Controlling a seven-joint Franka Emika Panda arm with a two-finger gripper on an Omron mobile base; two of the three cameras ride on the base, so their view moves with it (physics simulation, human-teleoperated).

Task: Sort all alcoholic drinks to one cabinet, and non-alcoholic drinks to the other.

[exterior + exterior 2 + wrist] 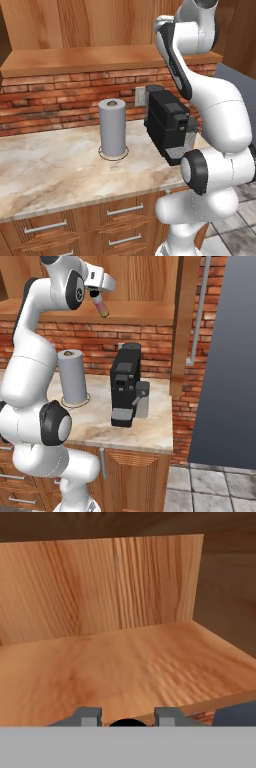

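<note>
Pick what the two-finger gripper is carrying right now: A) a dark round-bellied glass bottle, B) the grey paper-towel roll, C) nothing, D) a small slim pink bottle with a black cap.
D: in the right base view the gripper is shut on the small slim pink bottle, which hangs tilted in front of the wood cabinet shelf.

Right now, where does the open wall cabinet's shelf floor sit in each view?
Left base view: the shelf floor is the wood band across the upper part, just above the brick wall.
Right base view: the wood band near the top, behind the gripper holding the pink bottle.
Hand view: the broad wood surface across the middle, ahead of the finger tips.
Shared landmark: the paper towel roll stands on the counter below it in both base views.
</note>
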